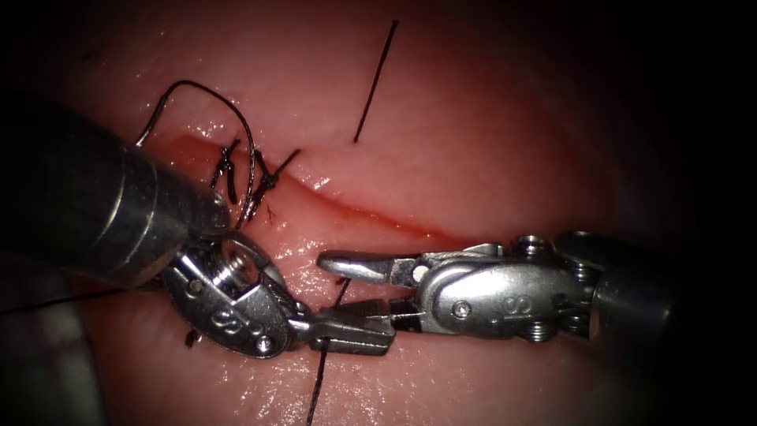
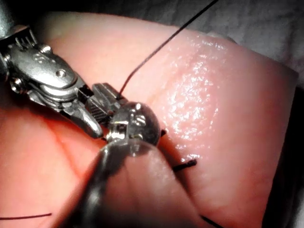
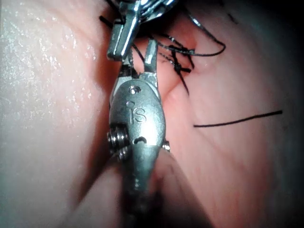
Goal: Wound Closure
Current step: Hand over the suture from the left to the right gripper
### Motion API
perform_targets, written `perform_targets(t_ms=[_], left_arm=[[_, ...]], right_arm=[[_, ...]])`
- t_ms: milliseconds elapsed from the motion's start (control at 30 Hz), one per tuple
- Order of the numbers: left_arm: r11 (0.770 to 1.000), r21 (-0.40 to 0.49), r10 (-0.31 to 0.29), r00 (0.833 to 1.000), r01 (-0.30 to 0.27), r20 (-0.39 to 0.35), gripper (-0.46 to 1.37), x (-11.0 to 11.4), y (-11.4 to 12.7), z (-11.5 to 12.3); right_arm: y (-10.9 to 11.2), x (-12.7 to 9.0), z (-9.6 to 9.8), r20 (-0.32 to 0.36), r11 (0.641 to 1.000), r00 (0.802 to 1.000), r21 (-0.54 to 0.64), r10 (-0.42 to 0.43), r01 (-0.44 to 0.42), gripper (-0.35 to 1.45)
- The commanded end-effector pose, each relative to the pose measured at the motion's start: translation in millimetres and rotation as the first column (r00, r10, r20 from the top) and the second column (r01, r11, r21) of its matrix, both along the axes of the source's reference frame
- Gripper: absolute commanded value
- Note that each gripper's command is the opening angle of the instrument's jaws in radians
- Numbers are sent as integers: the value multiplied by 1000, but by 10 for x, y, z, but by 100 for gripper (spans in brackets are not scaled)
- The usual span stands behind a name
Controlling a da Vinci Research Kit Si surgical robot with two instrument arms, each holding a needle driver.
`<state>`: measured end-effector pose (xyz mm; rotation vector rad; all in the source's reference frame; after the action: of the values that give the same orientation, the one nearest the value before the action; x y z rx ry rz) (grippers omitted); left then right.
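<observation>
Tissue [image 1: 473, 142] carries a cut [image 1: 371, 211] lined with red fluid [image 1: 410, 225], with knotted stitches [image 1: 264, 183] at the cut's left end. Below the cut, the left tool [image 1: 355, 331] has its fingers closed on the thread [image 1: 319, 379], which crosses them and trails away from the cut. Facing it, the right tool [image 1: 359, 288] has its fingers spread wide, one [image 1: 355, 264] just below the cut, the other against the left tool's tip; they hold nothing. A loose thread strand [image 1: 375, 83] lies above the cut. I cannot tell where the needle is.
</observation>
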<state>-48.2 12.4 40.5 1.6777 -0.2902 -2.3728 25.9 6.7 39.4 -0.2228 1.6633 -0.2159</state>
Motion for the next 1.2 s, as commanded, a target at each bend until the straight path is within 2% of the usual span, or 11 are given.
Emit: perform_targets(t_ms=[33, 367, 567, 633, 667, 700, 833, 867, 967, 1033, 1200], left_arm=[[1000, 2, 4, 1000, -4, -1, -35, -1, 0, 0], [1000, 3, 6, 1000, -6, 1, -35, -1, -1, -2], [1000, 5, 7, 1000, -7, 2, -35, -1, 0, -4], [1000, 17, 4, 1000, -4, 3, 2, -1, 1, -4], [1000, 29, 0, 1000, 0, 3, 52, -1, 2, -5], [999, 35, 0, 1000, 0, 6, 77, -1, 2, -5], [999, 23, -40, 999, 39, 27, 114, -1, 1, -7], [998, 15, -68, 997, 67, 36, 114, -1, 0, -7], [996, 8, -91, 995, 91, 41, 104, 0, 0, -8], [996, 8, -92, 995, 91, 41, 101, 1, -1, -9], [996, 8, -91, 995, 91, 41, 93, 3, -2, -10]], right_arm=[[1, 0, -1, 2, 1000, 1000, -10, 2, -2, -35], [2, -1, 8, 57, 1000, 998, -28, 15, -14, -35], [2, -2, 9, 65, 999, 998, -28, 23, -21, -35], [2, -2, 8, 62, 999, 998, -28, 25, -23, -35], [2, -2, 8, 62, 999, 998, -28, 25, -23, -35], [2, -2, 9, 63, 999, 998, -28, 25, -23, -35], [4, -4, 11, 62, 999, 998, -27, 28, -27, -35], [6, -5, 13, 61, 999, 998, -27, 31, -30, -35], [8, -6, 16, 53, 998, 997, -31, 49, -47, -35], [9, -7, 18, 44, 998, 998, 22, 55, -56, -35], [14, -10, 25, 47, 997, 997, 59, 55, -58, -35]])
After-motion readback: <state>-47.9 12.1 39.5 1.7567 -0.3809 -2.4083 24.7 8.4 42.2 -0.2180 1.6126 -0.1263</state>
